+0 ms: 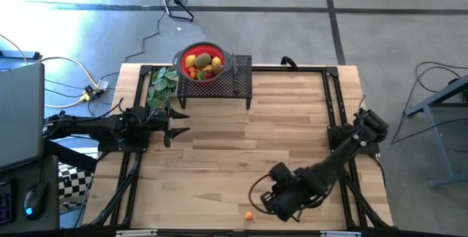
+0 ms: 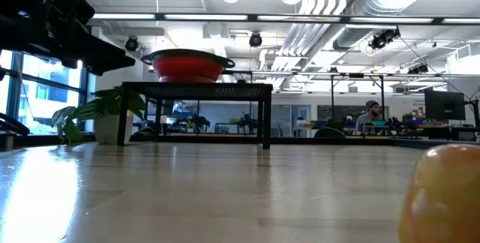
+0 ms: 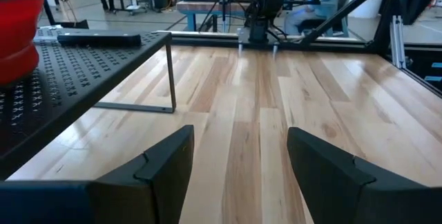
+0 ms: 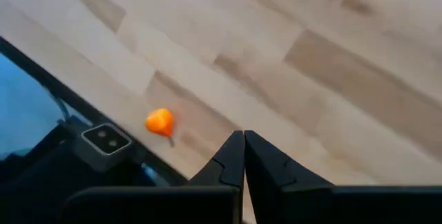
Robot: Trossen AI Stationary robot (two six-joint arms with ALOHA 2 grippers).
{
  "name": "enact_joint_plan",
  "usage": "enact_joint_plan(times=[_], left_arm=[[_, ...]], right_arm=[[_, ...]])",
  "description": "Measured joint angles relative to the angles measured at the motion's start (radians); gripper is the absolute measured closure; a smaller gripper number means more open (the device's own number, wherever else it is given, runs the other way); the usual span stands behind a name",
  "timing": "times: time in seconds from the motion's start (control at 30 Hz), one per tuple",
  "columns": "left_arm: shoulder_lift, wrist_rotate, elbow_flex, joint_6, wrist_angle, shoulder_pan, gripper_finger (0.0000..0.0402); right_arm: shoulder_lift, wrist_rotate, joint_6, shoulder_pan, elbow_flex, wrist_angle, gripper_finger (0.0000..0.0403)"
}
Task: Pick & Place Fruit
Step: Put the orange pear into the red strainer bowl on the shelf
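A red bowl (image 1: 202, 60) holding several toy fruits stands on a black perforated rack (image 1: 234, 83) at the table's far side; the low view shows the bowl (image 2: 187, 64) on the rack too. One small orange fruit (image 1: 249, 215) lies on the wood by the near edge; the right wrist view shows it (image 4: 159, 122) and the low view shows it close up (image 2: 442, 194). My right gripper (image 4: 244, 148) is shut and empty, pointing down just right of the fruit (image 1: 265, 202). My left gripper (image 3: 238, 162) waits open at the table's left (image 1: 175, 125).
A green leafy bunch (image 1: 162, 85) stands left of the rack. A small camera (image 4: 103, 137) sits at the table's near edge beside the orange fruit. Bare wood (image 1: 241, 149) spreads between the two arms. A black frame (image 1: 333, 98) runs along the table's sides.
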Motion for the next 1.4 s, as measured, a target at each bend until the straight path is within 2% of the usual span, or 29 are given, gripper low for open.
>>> enact_joint_plan(times=[0.2, 0.33, 0.53, 0.7, 1.0, 1.13, 1.23, 1.4], left_arm=[[0.000, -0.001, 0.000, 0.000, 0.003, 0.000, 0.0174], [0.000, -0.001, 0.000, 0.000, 0.003, 0.000, 0.0174], [0.000, -0.001, 0.000, 0.000, -0.001, 0.000, 0.0174], [0.000, -0.001, 0.000, 0.000, -0.001, 0.000, 0.0174], [0.000, -0.001, 0.000, 0.000, -0.001, 0.000, 0.0174], [0.000, -0.001, 0.001, -0.003, -0.001, 0.000, 0.0174], [0.000, -0.002, 0.001, -0.003, -0.001, 0.000, 0.0174], [0.000, -0.004, 0.002, -0.003, 0.001, 0.000, 0.0174]], right_arm=[[0.066, -0.116, -0.119, -0.073, 0.000, 0.166, 0.0400], [0.096, -0.148, -0.201, -0.111, 0.000, 0.289, 0.0400], [0.099, -0.089, -0.264, -0.123, 0.000, 0.451, 0.0400], [0.099, -0.079, -0.220, -0.115, 0.045, 0.475, 0.0400], [0.096, 0.091, -0.301, -0.087, 0.163, 0.537, 0.0400], [0.106, 0.104, -0.265, -0.076, 0.164, 0.537, 0.0400], [0.138, 0.027, -0.214, -0.076, 0.165, 0.548, 0.0400], [0.206, -0.181, -0.168, -0.094, 0.217, 0.489, 0.0400]])
